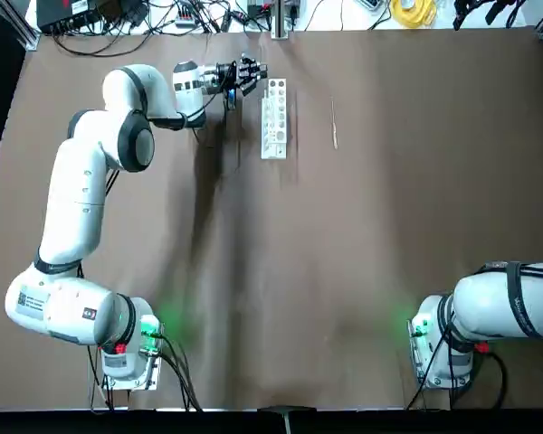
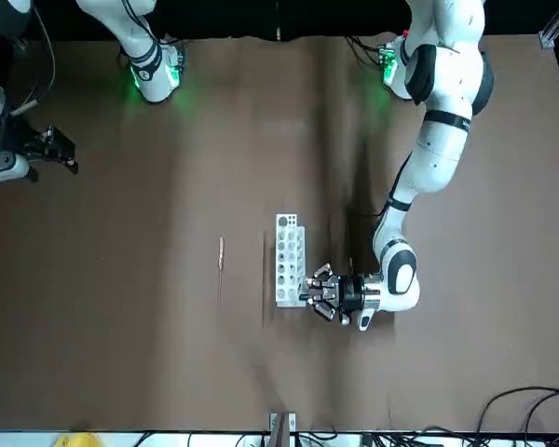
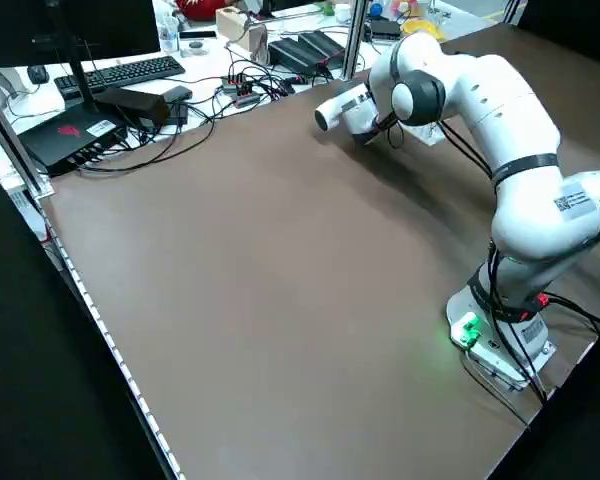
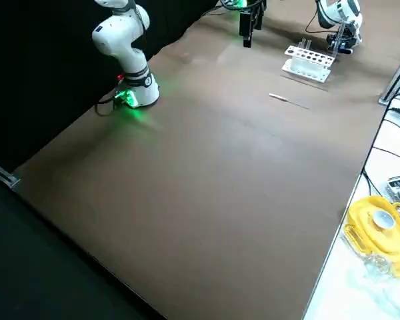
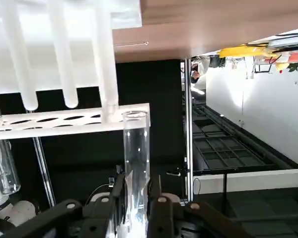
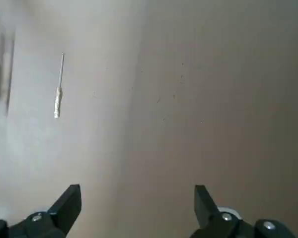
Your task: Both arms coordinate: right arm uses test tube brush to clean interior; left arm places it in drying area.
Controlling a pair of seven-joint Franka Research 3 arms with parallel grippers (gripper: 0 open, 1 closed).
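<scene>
Left claw (image 5: 141,196) was clamped on a glass tube (image 5: 136,163) at the rack (image 4: 309,61); right claw (image 6: 138,210) stood apart, away from the brush (image 6: 58,94) on the table (image 6: 139,148). Cleaning and placing apparently remained.

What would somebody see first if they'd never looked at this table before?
Probably the big white left arm, stretched far across the brown table, its pincer closed on a clear glass tube beside the white rack full of holes. Next, maybe the thin brush lying alone on the table, or the bright yellow thing just past the table's edge.
</scene>
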